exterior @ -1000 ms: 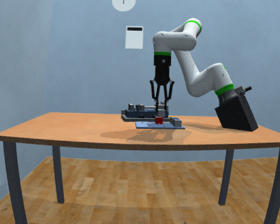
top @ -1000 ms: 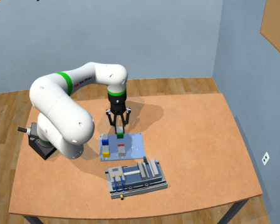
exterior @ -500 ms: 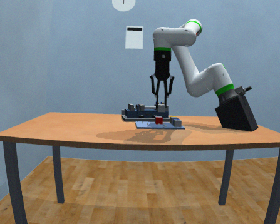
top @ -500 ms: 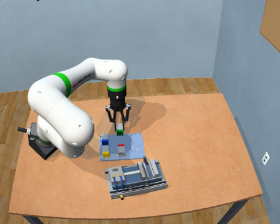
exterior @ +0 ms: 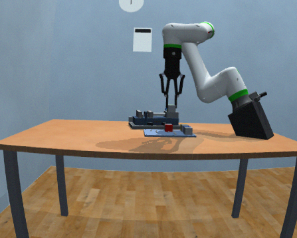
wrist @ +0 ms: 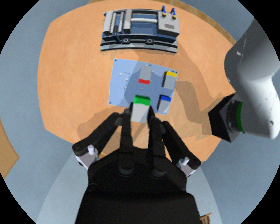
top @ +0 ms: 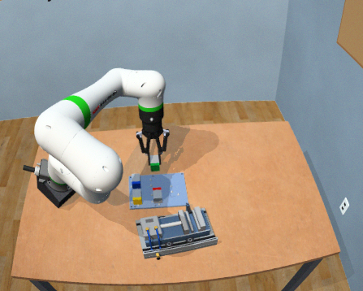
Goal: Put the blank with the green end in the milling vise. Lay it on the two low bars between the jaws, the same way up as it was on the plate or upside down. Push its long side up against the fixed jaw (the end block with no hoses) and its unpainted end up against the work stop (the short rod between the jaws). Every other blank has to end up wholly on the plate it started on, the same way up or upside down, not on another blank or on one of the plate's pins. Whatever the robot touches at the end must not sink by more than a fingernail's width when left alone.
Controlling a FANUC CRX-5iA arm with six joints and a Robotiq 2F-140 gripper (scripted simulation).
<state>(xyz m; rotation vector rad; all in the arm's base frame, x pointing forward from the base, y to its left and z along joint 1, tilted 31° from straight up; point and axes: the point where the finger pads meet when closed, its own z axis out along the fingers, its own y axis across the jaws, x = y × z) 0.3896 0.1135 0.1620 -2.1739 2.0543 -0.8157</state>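
From the top view, my hand (top: 153, 153) hangs above the table (top: 252, 171), just behind the far edge of the plate (top: 175, 186), and it is clamped on the green blank (top: 154, 162), whose green end points toward the plate. The blank is in the air, off the plate. On the plate lie the blue blank (top: 136, 181), the yellow blank (top: 137, 197) and the red blank (top: 157, 193). The vise (top: 176, 232) sits in front of the plate, nearer the table's front edge, with nothing between its jaws that I can see.

From the exterior view, my hand (exterior: 171, 103) points straight down, and the grey part of the blank (exterior: 171, 108) shows between my fingers (exterior: 167, 90), well above the plate (exterior: 156, 133). The red blank (exterior: 168, 127) rests on the plate; the vise (exterior: 149, 119) stands behind it.

From the wrist view, the green blank (wrist: 141, 107) sits between my fingers, green end farthest from me, over the near edge of the plate (wrist: 124, 83). The red blank (wrist: 144, 78) lies beyond it, and the vise (wrist: 140, 26) beyond the plate
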